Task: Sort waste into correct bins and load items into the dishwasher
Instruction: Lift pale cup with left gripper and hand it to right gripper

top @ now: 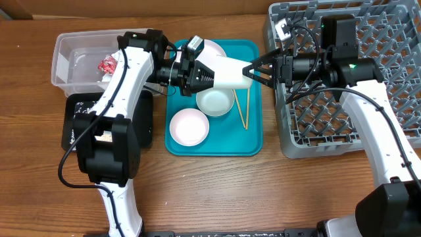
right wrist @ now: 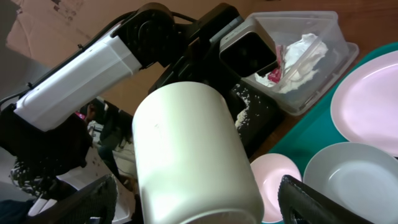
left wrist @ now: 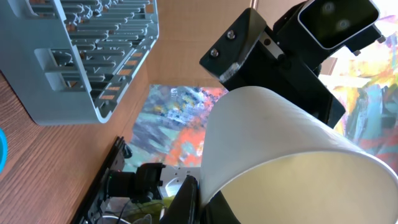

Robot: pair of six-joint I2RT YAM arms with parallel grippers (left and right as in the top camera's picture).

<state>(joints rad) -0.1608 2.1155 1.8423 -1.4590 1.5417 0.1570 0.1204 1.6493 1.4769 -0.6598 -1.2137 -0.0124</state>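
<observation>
A white cup (top: 231, 74) hangs on its side above the teal tray (top: 253, 141). My left gripper (top: 212, 74) is shut on its rim, one finger inside and one outside (left wrist: 186, 199). My right gripper (top: 255, 72) stands open around the cup's closed end (right wrist: 193, 155), with a gap showing on each side of its fingers (right wrist: 311, 202). On the tray lie the pale plate (top: 216, 49), a white bowl (top: 214, 102), a white dish (top: 189, 127) and two chopsticks (top: 241, 108). The grey dish rack (top: 368, 85) stands at the right.
The clear tub (top: 66, 62) at the back left holds the red wrapper (top: 107, 64) and the white napkin (right wrist: 292, 56). In front of it sits the black tray (top: 75, 115) with rice grains (right wrist: 245, 102). The left arm passes over both.
</observation>
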